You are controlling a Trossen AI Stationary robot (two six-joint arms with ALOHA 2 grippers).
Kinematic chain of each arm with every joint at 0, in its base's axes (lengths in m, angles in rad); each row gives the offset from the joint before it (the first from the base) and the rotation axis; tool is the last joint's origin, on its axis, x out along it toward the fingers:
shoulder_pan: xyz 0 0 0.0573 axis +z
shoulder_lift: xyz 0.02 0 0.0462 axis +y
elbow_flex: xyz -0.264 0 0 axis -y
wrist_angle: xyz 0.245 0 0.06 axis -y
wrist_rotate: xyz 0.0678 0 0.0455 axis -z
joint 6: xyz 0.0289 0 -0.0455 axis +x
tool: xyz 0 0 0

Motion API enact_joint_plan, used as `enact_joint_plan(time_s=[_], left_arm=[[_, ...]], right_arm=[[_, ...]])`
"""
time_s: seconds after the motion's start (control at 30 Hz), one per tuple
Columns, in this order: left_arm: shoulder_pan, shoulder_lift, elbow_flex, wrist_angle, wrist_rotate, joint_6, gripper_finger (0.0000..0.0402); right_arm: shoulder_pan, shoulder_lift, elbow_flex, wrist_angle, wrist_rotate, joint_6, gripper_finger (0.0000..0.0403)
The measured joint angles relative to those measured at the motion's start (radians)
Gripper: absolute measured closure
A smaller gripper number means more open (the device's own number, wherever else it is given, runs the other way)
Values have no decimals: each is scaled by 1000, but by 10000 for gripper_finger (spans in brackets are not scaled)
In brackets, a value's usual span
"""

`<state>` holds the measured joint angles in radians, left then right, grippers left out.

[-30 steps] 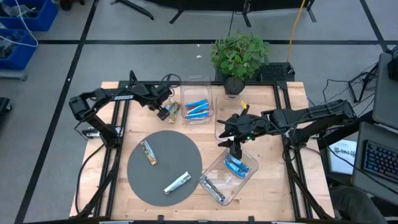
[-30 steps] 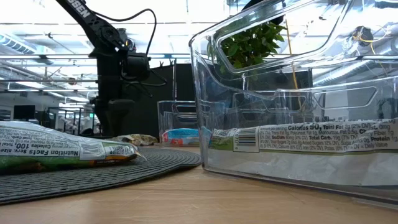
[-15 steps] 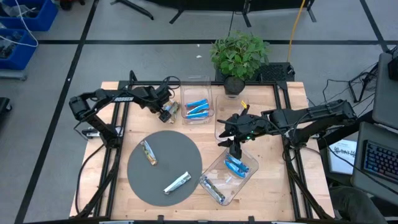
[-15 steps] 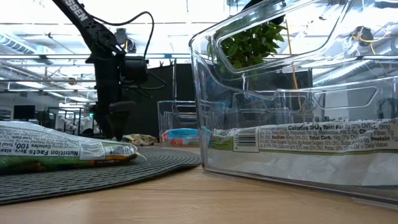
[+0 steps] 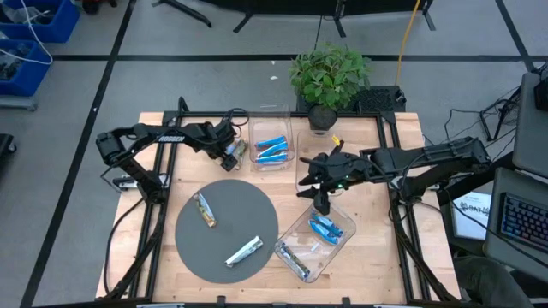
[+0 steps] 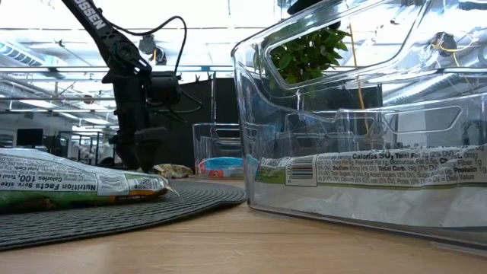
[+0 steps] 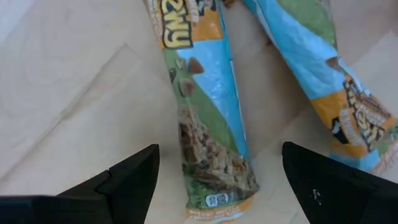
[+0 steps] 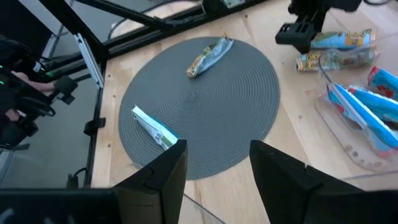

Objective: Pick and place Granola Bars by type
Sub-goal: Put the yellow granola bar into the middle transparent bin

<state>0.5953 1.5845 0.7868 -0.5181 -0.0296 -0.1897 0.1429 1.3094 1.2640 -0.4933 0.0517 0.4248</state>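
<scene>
We see a grey floor (image 5: 77,120) crossed by dark lines around the wooden table (image 5: 377,257), a potted plant (image 5: 330,75) at its far edge, blue crates (image 5: 34,30) (cables inside) in one corner, and ceiling strip lights (image 6: 46,34) beyond.

Printed text shows on a few wrappers. In the low view, the granola bar (image 6: 76,183) lying on the round grey mat (image 6: 114,209) carries a white panel reading "Nutrition Facts", with "Calories 100" beside it. To the right of that mat, a bar inside the clear bin (image 6: 358,114) shows a barcode and a strip of small print beginning "Calories 90"; the rest is too fine to read. In the left wrist view, the wrapper (image 7: 208,118) bears yellow letters, only partly in view, that cannot be read whole.
</scene>
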Motion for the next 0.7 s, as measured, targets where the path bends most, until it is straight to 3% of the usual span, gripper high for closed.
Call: enact_joint_plan(time_s=[0.17, 0.57, 0.7], left_arm=[[0, 0, 0, -3, 22, -18, 107], [0, -5, 3, -4, 18, -85, 379], [-1, -5, 3, -7, 2, -143, 392]], right_arm=[[0, 0, 0, 34, -1, -14, 234], [0, 0, 0, 143, -4, -67, 234], [0, 0, 0, 151, -5, -76, 234]])
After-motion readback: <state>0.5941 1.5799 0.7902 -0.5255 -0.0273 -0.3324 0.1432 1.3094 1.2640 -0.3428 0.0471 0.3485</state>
